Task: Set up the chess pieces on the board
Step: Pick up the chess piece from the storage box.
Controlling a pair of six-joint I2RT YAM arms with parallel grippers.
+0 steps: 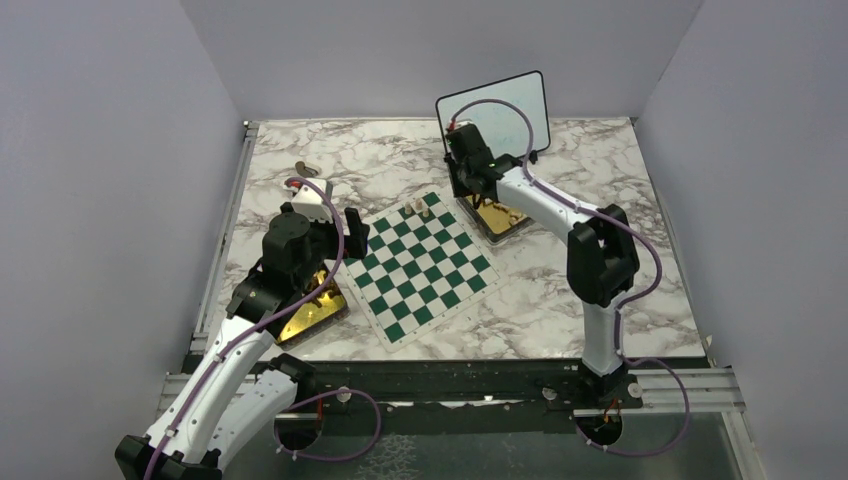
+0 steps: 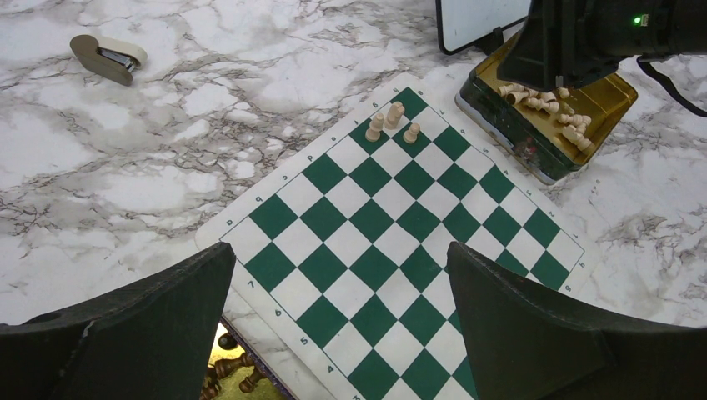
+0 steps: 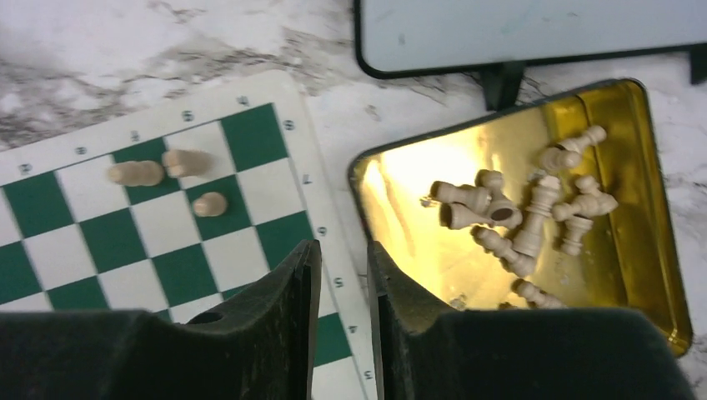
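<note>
Above gold tin (image 3: 405, 187), right hand (image 3: 343, 260) hovers.

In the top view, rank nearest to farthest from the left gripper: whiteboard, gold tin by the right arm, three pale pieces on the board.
From the left gripper:
1. three pale pieces, at the far corner of the board.
2. gold tin, just beyond the board's right side.
3. whiteboard, upright at the far back.

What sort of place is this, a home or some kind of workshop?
Probably a robotics lab cell, not a home: plain grey walls box in a marble-patterned table, a left arm and a right arm are mounted on a metal rail, and a chessboard lies between them.
</note>
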